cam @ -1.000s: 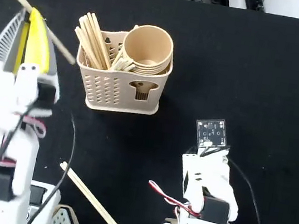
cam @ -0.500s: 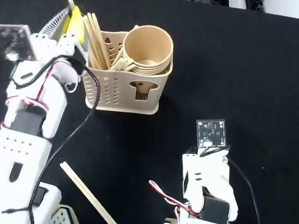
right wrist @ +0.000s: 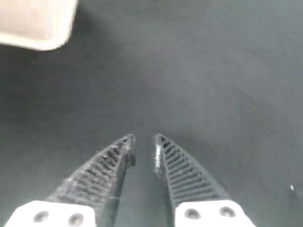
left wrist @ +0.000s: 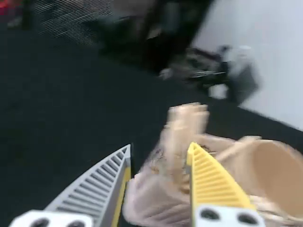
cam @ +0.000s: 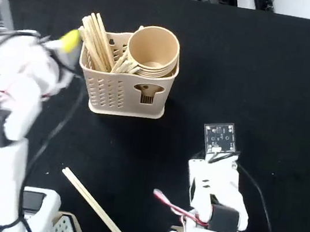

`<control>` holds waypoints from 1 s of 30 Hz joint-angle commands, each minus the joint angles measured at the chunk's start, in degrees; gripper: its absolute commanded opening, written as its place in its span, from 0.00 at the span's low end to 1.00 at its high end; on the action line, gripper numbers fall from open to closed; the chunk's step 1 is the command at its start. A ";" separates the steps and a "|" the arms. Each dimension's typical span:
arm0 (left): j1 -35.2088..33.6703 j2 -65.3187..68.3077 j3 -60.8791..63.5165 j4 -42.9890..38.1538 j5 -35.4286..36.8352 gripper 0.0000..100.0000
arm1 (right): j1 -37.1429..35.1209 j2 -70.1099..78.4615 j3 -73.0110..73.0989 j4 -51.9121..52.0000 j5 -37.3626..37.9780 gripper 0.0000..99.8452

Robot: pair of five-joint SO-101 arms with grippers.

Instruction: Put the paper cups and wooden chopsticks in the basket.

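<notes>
One chopstick (cam: 98, 211) lies on the desk (cam: 265, 80); left jaws hang open at the basket (cam: 125, 91), right jaws barely apart, empty. Next, probably grab it.

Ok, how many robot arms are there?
2. The left arm is beside the basket, with its tool close to it. The right arm is at the near edge of the table, farther from the basket.
</notes>
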 commanded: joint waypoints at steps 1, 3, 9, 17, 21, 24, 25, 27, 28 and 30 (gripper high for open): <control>-11.82 0.09 -2.07 4.48 -5.36 0.19 | -8.97 -4.00 -4.70 2.29 4.04 0.08; -16.04 0.09 1.89 3.43 -8.44 0.19 | -13.19 -4.00 -5.14 2.20 6.33 0.08; -23.34 0.09 19.38 -8.62 -14.51 0.19 | -24.18 3.03 -11.30 3.60 10.81 0.07; -27.82 0.09 36.00 -24.00 -14.24 0.19 | -43.25 37.32 -28.18 7.03 9.49 0.06; -27.82 0.09 34.95 -24.26 -14.15 0.19 | -56.79 51.74 -31.16 3.78 -0.88 0.11; -27.82 0.09 32.04 -21.01 -14.15 0.19 | -64.88 60.09 -31.34 -0.97 -5.54 0.21; -27.82 0.09 30.99 -19.43 -14.15 0.19 | -66.55 62.90 -31.96 -2.46 -6.42 0.24; -27.82 0.00 29.05 -16.44 -14.15 0.19 | -68.04 68.53 -34.15 -4.40 -8.18 0.28; -27.82 0.00 28.09 -15.03 -14.15 0.19 | -68.04 71.34 -35.65 -5.19 -9.49 0.29; -27.82 -0.53 26.77 -12.48 -14.07 0.19 | -68.22 77.05 -38.90 -6.59 -13.19 0.29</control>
